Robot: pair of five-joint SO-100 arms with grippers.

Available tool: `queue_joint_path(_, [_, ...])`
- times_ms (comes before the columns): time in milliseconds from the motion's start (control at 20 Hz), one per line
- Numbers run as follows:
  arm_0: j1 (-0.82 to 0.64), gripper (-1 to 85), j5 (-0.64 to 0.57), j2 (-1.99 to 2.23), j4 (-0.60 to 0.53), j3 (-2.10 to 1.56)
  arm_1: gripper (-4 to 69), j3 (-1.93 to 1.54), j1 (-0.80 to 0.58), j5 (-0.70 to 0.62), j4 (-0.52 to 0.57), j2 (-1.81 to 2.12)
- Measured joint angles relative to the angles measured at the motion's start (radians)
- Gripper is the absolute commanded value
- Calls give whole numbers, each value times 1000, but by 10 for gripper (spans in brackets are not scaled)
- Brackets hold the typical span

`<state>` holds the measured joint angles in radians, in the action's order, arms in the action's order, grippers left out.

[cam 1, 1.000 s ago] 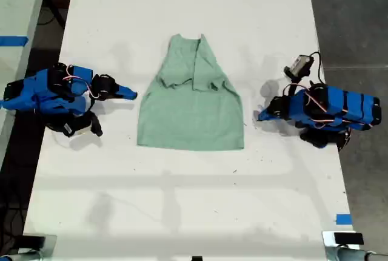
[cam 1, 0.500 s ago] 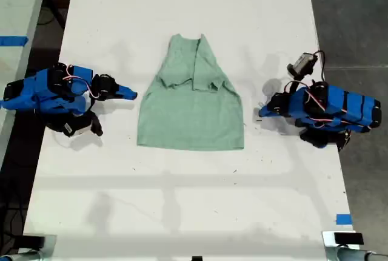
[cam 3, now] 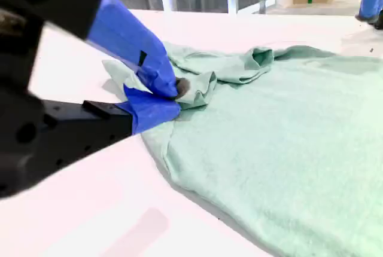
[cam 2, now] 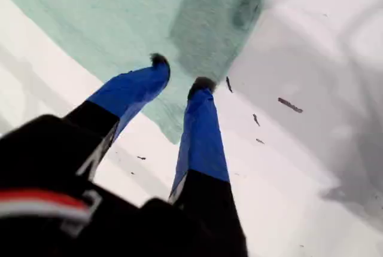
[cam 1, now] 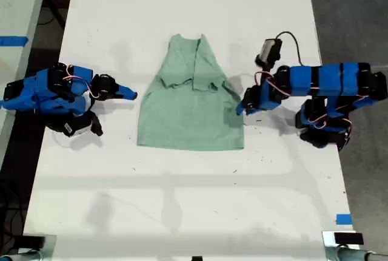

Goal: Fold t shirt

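The pale mint-green t shirt [cam 1: 188, 109] lies flat mid-table in the exterior view, its narrow neck end towards the far edge and its sleeves folded inward. My first gripper [cam 1: 240, 108] is stretched out from the exterior view's right to the shirt's side edge near the hem corner. In the first wrist view it [cam 2: 179, 72] is open, its fingertips [cam 2: 202, 82] just above the cloth edge [cam 2: 119, 18]. My second gripper [cam 1: 130, 95] rests on the table at the exterior view's left, a little short of the shirt. Its jaws [cam 3: 176, 92] are shut on nothing, with the shirt [cam 3: 287, 125] ahead.
The white table [cam 1: 182, 194] is long, with dark floor past both side edges in the exterior view. A blue tape mark [cam 1: 344, 219] sits near the front corner at that view's right. Small dark specks [cam 2: 290, 105] lie on the table by my first gripper.
My first arm has lifted and reached towards the exterior view's left, bringing its gripper from the bare table to the shirt's side edge. My second arm has not moved.
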<state>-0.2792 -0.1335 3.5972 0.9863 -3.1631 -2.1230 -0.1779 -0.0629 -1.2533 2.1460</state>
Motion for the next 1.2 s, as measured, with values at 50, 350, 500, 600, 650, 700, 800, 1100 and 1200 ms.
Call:
queue_joint_path(50, [0, 0, 0, 0, 0, 0, 166, 67, 9, -5, -2, -130])
queue_joint_path(350, [0, 0, 0, 0, 3, 0, 167, 236, 32, 23, -81, -434])
queue_joint_path(500, [0, 0, 0, 0, 3, 0, 166, 236, 32, 32, -112, -434])
queue_joint_path(600, [0, 0, 0, 0, 3, 0, 164, 235, 32, 37, -114, -434])
queue_joint_path(650, [0, 0, 0, 0, 3, 0, 163, 222, 32, 38, -114, -434])
queue_joint_path(700, [0, 0, 0, 0, 3, 0, 159, 199, 32, 38, -104, -433])
queue_joint_path(800, [0, 0, 0, 0, 3, 0, 113, 138, 15, 31, -38, -420])
queue_joint_path(1100, [0, 0, 0, 0, 3, 0, 16, 58, -6, 26, 72, -393])
queue_joint_path(1200, [0, 0, 0, 0, 3, 0, 16, 52, -6, 26, 78, -393])
